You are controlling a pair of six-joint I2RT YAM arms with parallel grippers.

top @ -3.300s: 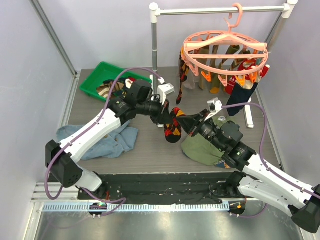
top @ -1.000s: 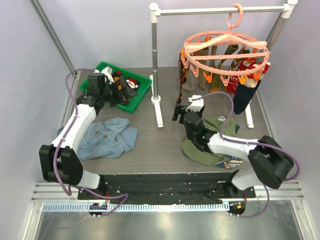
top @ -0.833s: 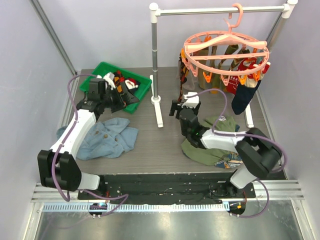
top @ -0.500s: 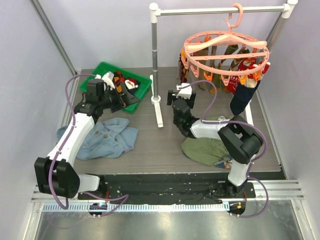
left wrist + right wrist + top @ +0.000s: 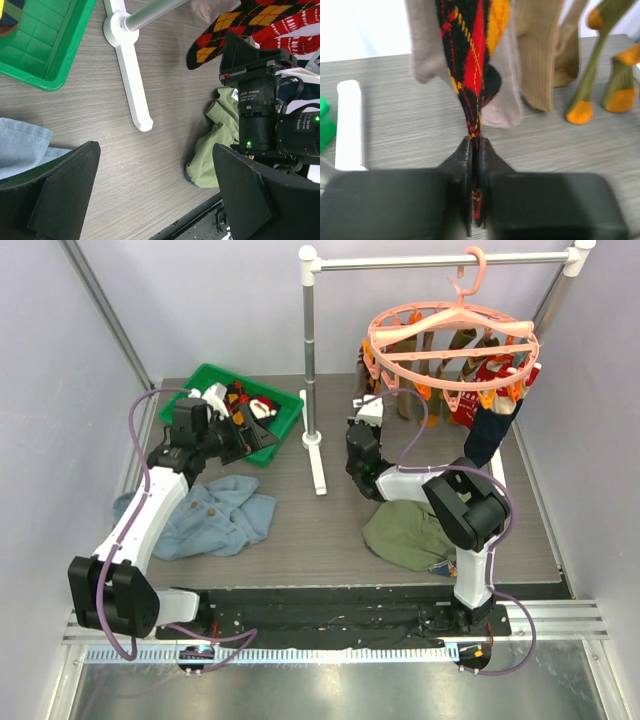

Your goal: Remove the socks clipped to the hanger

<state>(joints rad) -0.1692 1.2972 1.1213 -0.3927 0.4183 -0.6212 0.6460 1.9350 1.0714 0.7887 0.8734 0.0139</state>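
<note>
The pink round hanger (image 5: 452, 375) hangs by its hook from the rail, with several socks (image 5: 482, 405) clipped around its ring. My right gripper (image 5: 363, 410) is under the ring's left side. In the right wrist view it (image 5: 476, 150) is shut on the lower end of a black, red and yellow argyle sock (image 5: 476, 60), which hangs straight down into the jaws. A beige sock (image 5: 422, 50), a tan sock (image 5: 542, 55) and olive socks with orange toes (image 5: 592, 75) hang just behind. My left gripper (image 5: 245, 438) stands open and empty by the green tray; its (image 5: 155, 200) jaws are wide apart over bare table.
The grey-and-white rail stand (image 5: 308, 340) has a white foot (image 5: 132, 85) on the table. A green tray (image 5: 200, 405) with socks in it sits at the back left. A blue denim garment (image 5: 215, 515) lies front left, an olive-green garment (image 5: 410, 530) front right.
My right gripper has swung back toward the hanger's left side and has shut on the argyle sock. The left arm has moved over to the green tray and opened.
</note>
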